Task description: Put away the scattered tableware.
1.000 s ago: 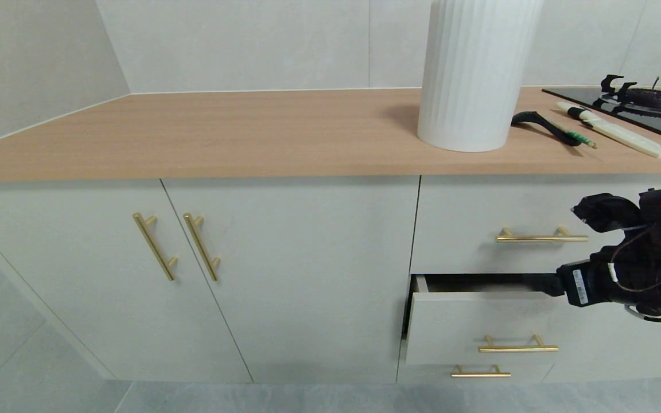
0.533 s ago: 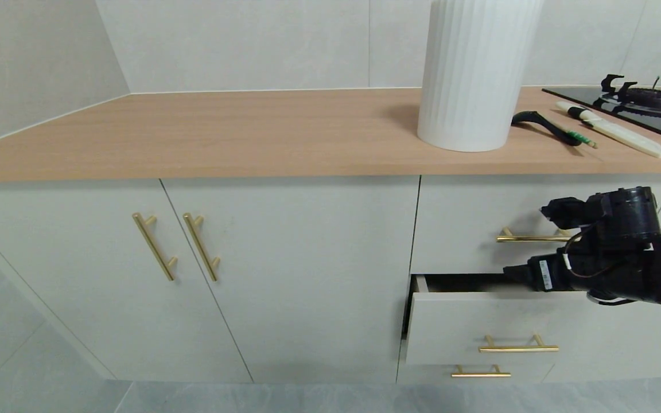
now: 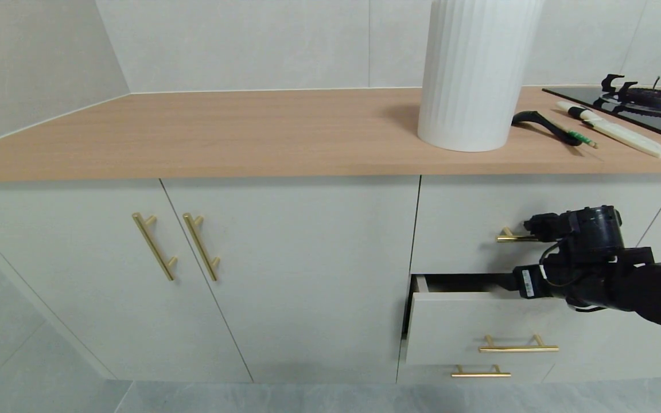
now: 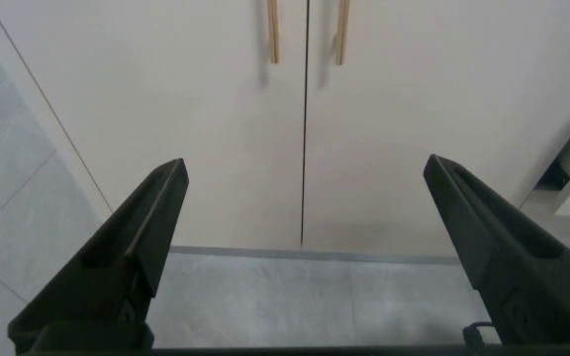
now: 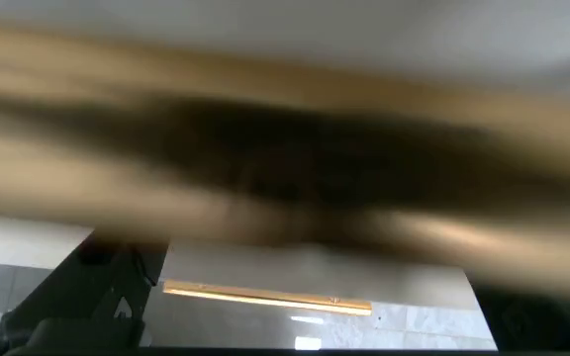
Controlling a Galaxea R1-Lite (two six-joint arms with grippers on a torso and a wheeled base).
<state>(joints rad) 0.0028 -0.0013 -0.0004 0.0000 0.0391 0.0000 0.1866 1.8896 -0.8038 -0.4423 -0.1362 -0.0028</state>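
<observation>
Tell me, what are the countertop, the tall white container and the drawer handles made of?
Countertop: wood or wood-look laminate, matte, faint grain. Tall white container: ribbed, matte, ceramic or plastic, unclear. Drawer handles: likely metal, brushed gold sheen.

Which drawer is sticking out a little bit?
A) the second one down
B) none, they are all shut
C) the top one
A: the second drawer has its front pulled forward with a dark gap above it, while the top drawer sits flush with the cabinet.
</observation>
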